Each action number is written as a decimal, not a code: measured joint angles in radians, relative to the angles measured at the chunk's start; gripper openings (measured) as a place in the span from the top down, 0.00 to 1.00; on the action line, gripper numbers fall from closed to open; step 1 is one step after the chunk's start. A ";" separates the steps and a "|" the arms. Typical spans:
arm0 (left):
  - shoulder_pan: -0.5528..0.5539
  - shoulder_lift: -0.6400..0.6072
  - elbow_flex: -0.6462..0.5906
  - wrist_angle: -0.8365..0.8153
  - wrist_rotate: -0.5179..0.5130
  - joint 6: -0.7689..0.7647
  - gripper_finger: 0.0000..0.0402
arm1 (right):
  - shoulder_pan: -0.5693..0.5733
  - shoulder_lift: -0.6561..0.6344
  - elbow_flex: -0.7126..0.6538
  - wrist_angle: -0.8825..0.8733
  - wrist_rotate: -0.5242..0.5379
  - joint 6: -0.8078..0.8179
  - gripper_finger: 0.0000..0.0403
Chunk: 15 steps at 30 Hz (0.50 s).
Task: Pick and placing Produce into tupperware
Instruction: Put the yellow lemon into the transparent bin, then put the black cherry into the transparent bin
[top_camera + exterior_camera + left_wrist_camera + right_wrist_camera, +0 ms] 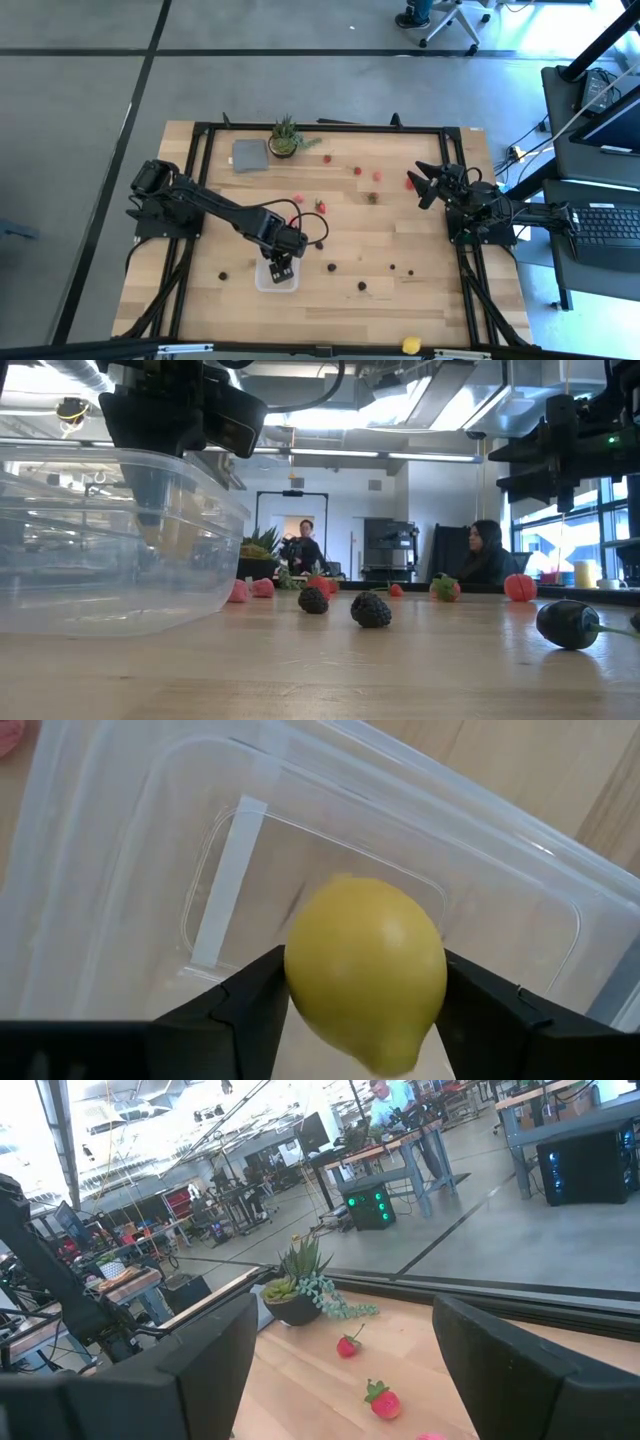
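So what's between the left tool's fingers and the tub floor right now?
A yellow lemon sits between the left tool's fingers, directly above the clear tub's bare floor. The left wrist view shows it.

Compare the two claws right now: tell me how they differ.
The left claw grips a yellow lemon directly over the tupperware; the right claw stands open and holds nothing. The left claw is at the near middle of the table; the right claw waits off at the table's right side. Both have dark fingers.
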 joint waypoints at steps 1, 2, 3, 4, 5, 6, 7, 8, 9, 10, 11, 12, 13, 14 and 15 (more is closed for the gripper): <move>0.000 0.000 0.000 0.000 0.000 0.000 0.46 | 0.000 0.000 0.000 0.000 0.000 0.000 0.25; 0.000 0.000 0.000 0.000 0.000 0.000 0.46 | 0.000 0.000 0.000 0.000 0.000 0.000 0.25; 0.000 0.000 0.000 0.000 0.000 0.000 0.46 | 0.000 0.000 0.000 0.000 0.000 0.000 0.25; 0.000 0.000 0.000 0.000 0.000 0.000 0.46 | 0.000 0.000 0.000 0.000 0.000 0.000 0.25; 0.000 0.000 0.000 0.000 0.000 0.000 0.46 | 0.000 0.000 0.000 0.000 0.000 0.000 0.25; 0.000 0.000 0.000 0.000 0.000 0.000 0.45 | 0.000 0.000 0.000 0.000 0.000 0.000 0.25; 0.000 0.000 0.000 0.000 0.000 0.000 0.44 | 0.000 0.000 0.000 0.000 0.000 0.000 0.25; 0.000 0.000 0.000 0.000 0.000 0.000 0.43 | 0.000 0.000 0.000 0.000 0.000 0.000 0.25; 0.000 0.000 0.000 0.000 0.001 0.000 0.43 | 0.000 0.000 0.000 0.000 0.000 0.000 0.25; 0.000 0.000 0.000 0.000 0.001 0.000 0.42 | 0.000 0.000 0.000 0.000 0.000 0.000 0.25; 0.000 0.000 0.000 0.000 0.001 0.000 0.41 | 0.000 0.000 0.000 0.000 0.000 0.000 0.25; 0.000 0.000 0.000 0.000 0.001 0.000 0.40 | 0.000 0.000 0.000 0.000 0.000 0.000 0.25; 0.000 0.000 0.000 0.000 0.001 0.000 0.39 | 0.000 0.000 0.000 0.000 0.000 0.000 0.25; 0.000 0.000 0.000 0.000 0.001 0.000 0.38 | 0.000 0.000 0.000 0.000 0.000 0.000 0.25; 0.000 0.000 0.000 0.000 0.001 0.000 0.38 | 0.000 0.000 0.000 0.000 0.000 0.000 0.25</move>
